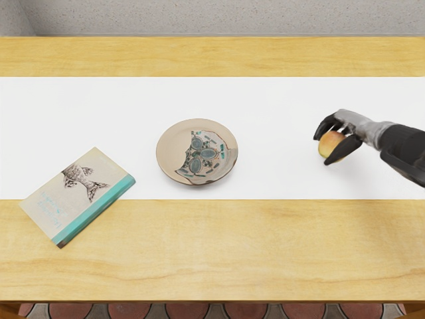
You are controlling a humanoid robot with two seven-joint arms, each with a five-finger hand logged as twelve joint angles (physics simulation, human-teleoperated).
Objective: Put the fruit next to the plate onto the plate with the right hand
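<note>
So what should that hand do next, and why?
Probably lift the fruit a little off the white runner, ready to carry it left. The right hand has its fingers curled around it, and the patterned plate sits well away to the left.

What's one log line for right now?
right robot hand: shut on fruit | fruit: right of plate, not on it
</note>
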